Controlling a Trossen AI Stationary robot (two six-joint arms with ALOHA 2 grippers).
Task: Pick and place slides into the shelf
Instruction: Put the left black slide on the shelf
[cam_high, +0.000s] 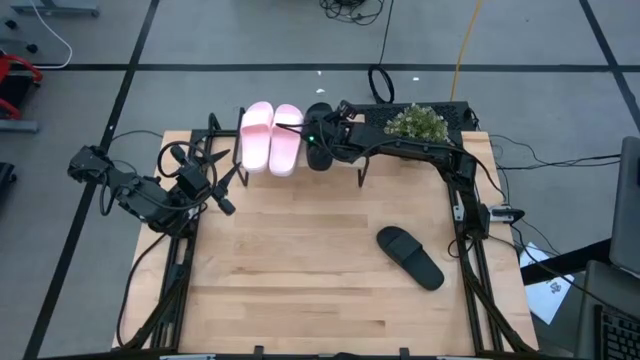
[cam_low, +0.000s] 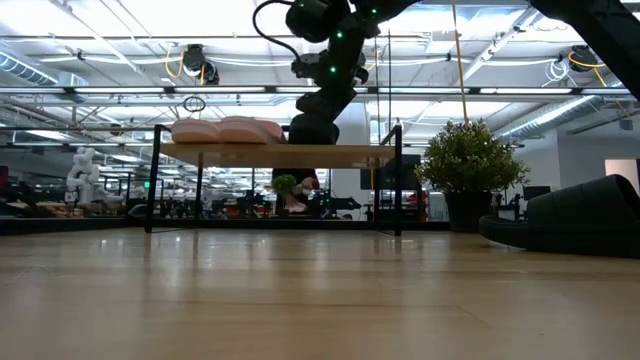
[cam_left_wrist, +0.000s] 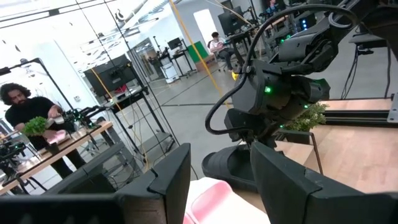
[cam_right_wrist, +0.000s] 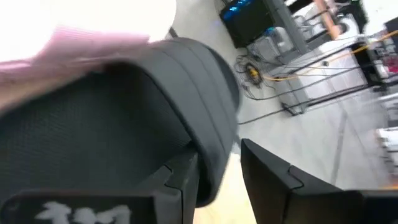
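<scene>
Slides: pink pair (cam_high: 270, 138) on shelf (cam_low: 275, 154) at table's 12 o'clock, black slide (cam_high: 318, 150) beside them at their 3 o'clock. Second black slide (cam_high: 409, 256) flat on table (cam_high: 300, 280), about 4 o'clock. Right gripper (cam_high: 322, 137) over shelved black slide, fingers spread around its edge. Left gripper (cam_high: 222, 178) at 9–10 o'clock, fingers spread, empty.

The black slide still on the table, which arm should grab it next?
Probably the right. The loose black slide lies on the right arm's side of the table. The right gripper, fingers open, is at the shelf; the left gripper waits farther away.
</scene>
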